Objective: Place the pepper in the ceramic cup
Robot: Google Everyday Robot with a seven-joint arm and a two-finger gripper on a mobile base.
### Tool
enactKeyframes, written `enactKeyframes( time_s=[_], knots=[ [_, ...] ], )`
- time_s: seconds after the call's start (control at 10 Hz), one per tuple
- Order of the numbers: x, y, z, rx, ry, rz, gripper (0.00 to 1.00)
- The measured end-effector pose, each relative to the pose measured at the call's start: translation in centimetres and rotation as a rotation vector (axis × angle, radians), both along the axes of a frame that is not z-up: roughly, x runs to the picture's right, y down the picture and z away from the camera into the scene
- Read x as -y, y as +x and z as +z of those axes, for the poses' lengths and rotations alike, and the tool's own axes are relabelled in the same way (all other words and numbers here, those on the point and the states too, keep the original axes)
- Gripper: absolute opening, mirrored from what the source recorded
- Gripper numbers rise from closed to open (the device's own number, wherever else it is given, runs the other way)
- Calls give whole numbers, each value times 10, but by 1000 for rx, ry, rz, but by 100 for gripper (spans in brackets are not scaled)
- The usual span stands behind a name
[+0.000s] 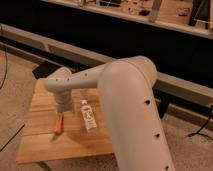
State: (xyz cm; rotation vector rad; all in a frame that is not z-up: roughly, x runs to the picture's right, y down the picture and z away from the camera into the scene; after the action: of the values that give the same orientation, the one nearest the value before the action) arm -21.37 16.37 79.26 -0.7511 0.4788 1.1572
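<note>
While our pale gripper hangs just above the small slender orange pepper on the left of the wooden table, a skewed descent could roll it away or knock the clear white-labelled bottle lying just to its right. Our bulky white arm probably hides the ceramic cup, and whether the gripper is spread or closed we cannot tell.

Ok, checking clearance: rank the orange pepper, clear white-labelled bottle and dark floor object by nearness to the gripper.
From the gripper, over the wooden table:
1. Slender orange pepper, just below it.
2. Clear bottle with white label, lying to the picture's right.
3. Dark object on the floor, beyond the table's far edge.
</note>
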Motion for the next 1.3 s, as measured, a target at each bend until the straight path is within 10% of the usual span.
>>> enactKeyframes(
  time_s=[0.5, 1.3],
  knots=[
    [-21, -32, 1, 53, 33, -165, 65],
    [-58, -73, 31, 45, 5, -101, 65]
  ],
)
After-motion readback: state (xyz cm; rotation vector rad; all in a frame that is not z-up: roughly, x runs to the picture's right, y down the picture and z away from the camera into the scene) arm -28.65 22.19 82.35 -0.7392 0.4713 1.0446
